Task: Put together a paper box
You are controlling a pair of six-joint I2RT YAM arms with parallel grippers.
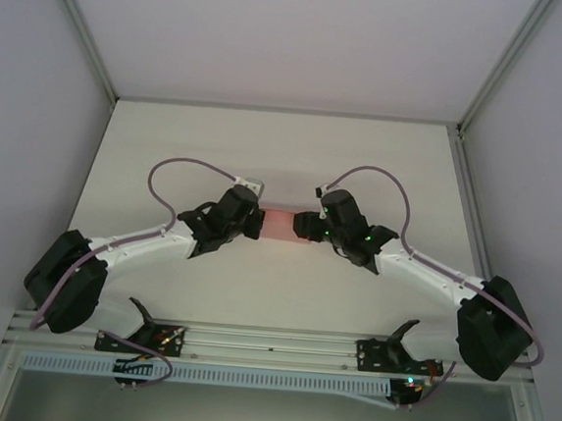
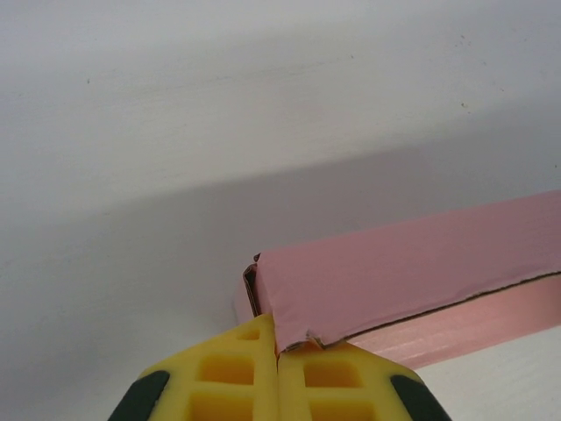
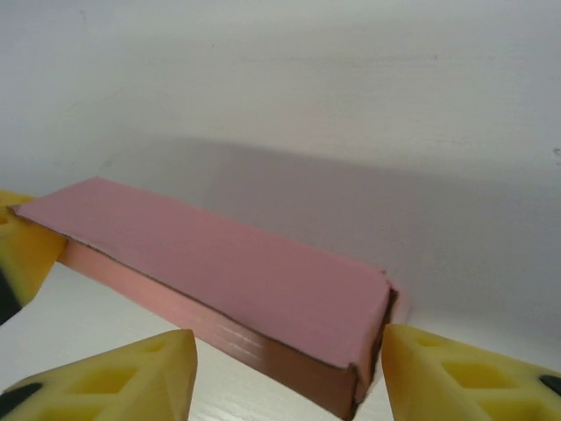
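Top external view: the paper box lies at mid-surface, a small pale pink strip bridging the gap between the two arms, its long axis running left to right. The left hand meets its left end and the right hand its right end. The white surface around them is bare, and a grey-purple cable loops above the left arm. Left wrist view: we note the box as a long, shallow rectangular form, with the top panel a deeper pink and the long side wall paler. Its near end shows a dark gap at the corner where the card does not sit flush. The left hand is clenched, its yellow fingers pressed flat against each other, and the seam between them comes up right at the box's frayed near corner. Whether any card is nipped in that seam we cannot tell. Right wrist view: the box runs diagonally away from the camera, with a soft shadow on the surface behind it. The right hand is released, fingers spread wide. One yellow finger sits below the long side wall, apart from it. The other is just beside the near end, where the flap stands slightly ajar. At the far end, a yellow finger of the left hand touches the box.
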